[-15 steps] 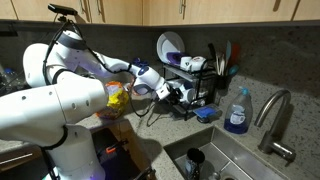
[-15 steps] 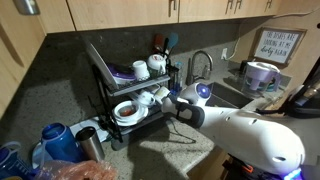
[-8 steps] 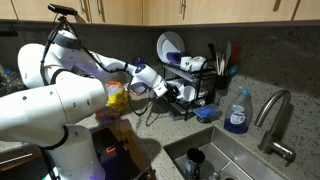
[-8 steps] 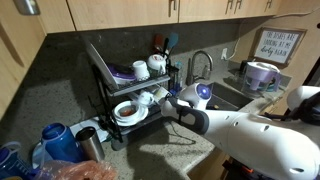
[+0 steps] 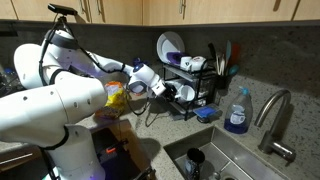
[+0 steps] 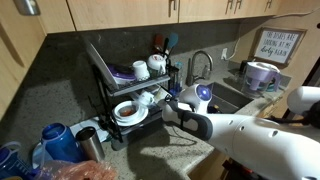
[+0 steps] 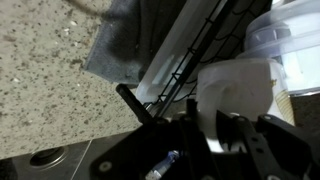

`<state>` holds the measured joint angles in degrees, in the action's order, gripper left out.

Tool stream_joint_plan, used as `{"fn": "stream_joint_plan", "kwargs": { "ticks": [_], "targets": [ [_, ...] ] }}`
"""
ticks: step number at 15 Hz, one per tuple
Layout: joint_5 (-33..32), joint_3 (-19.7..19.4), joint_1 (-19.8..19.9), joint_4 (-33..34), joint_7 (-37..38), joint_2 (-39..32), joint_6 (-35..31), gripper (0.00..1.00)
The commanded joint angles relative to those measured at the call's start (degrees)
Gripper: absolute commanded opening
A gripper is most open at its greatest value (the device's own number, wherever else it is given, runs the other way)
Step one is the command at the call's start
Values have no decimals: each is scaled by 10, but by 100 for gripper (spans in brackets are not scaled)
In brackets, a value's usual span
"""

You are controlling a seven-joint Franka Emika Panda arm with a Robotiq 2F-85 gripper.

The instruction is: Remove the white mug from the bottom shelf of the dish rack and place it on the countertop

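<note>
Firmly clamped white mug [image 7: 235, 90] w/ gripper [image 7: 232, 135], pinched shut on it for lift-out; held at front edge of dish rack [image 5: 205, 75] bottom shelf [image 5: 198, 103], not yet on countertop [image 7: 40, 80].

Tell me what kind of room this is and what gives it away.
Most likely a home kitchen: a steel sink with a faucet, a loaded black wire dish rack, and wooden cabinets above.
</note>
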<state>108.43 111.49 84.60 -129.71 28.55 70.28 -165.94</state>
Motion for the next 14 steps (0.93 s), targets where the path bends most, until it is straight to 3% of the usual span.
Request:
{"fn": "stream_joint_plan", "kwargs": {
  "ticks": [1,9,14],
  "targets": [
    [-26,-12,-18,-16,15,-18,-3,2],
    [-63,-9,-48,-44,29,-17,-19,2],
    [-114,-6,-81,-68,81,-12,-28,2]
  ]
}}
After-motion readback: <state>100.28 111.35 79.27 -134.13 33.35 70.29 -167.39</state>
